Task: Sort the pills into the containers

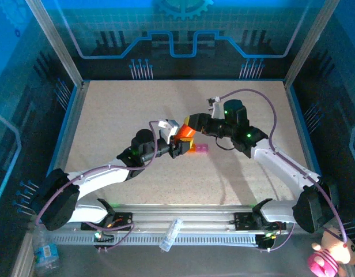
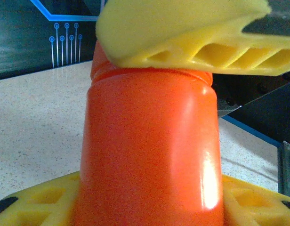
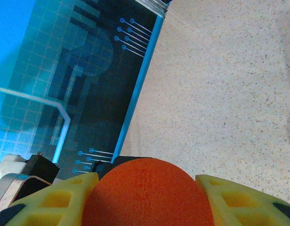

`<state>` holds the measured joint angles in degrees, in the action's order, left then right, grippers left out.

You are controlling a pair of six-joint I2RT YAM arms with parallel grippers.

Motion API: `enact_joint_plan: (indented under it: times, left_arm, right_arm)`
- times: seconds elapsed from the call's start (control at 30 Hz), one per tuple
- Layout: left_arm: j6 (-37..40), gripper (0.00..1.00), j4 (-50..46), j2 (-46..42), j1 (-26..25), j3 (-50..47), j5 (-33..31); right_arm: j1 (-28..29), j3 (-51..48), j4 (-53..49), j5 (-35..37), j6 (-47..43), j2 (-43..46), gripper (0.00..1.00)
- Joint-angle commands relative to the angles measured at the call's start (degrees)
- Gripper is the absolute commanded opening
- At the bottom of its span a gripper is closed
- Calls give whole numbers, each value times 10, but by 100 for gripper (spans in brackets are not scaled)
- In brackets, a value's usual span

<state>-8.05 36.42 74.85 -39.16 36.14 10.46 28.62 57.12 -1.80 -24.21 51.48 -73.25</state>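
An orange pill bottle (image 1: 183, 136) hangs tilted above the middle of the table between both arms. My left gripper (image 1: 177, 145) is shut on the bottle's body (image 2: 149, 150), which stands between its yellow fingers (image 2: 36, 202). My right gripper (image 1: 192, 124) is shut on the bottle's round orange cap (image 3: 147, 193), with a yellow finger (image 3: 65, 197) pressed to each side. One right finger (image 2: 192, 33) lies across the cap in the left wrist view. The containers (image 1: 199, 149), a small pink and orange strip, lie on the table just below the bottle. The pills are hidden.
A clear plastic bottle (image 1: 170, 234) lies on the front rail between the arm bases. A pink plush toy (image 1: 333, 254) sits at the bottom right and a water bottle (image 1: 46, 254) at the bottom left. Blue frame walls (image 1: 68, 115) edge the table.
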Motion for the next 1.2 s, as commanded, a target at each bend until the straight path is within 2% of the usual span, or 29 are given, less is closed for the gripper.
enact_joint_plan:
  times: [0.0,0.07,0.17,0.27,0.37,0.43,0.6,0.77,0.93,1.17]
  left_arm:
    - [-44,41,56,-27,27,-4,-39]
    - [-44,33,57,-26,27,-4,-38]
    - [-45,15,54,-24,27,-2,-38]
    - [-44,0,36,-23,28,7,-38]
    - [-36,0,18,-24,28,14,-34]
    - [-27,0,9,-27,29,16,-29]
    - [13,0,-34,-33,29,32,-7]
    - [45,0,-88,-27,29,58,26]
    - [55,0,-101,-23,29,68,48]
    - [54,0,-100,-21,29,69,51]
  right_arm:
    - [-26,-14,-11,17,1,22,32]
    - [-27,-16,-10,16,2,23,32]
    - [-28,-15,-11,14,1,23,35]
    - [-35,-11,-19,10,-4,27,52]
    - [-50,-5,-35,4,-20,45,73]
    - [-64,-4,-56,1,-33,66,78]
    - [-97,6,-132,15,-67,113,80]
    - [-99,41,-164,2,-79,95,83]
    - [-76,73,-152,-22,-71,52,83]
    - [-28,93,-130,-13,-64,17,83]
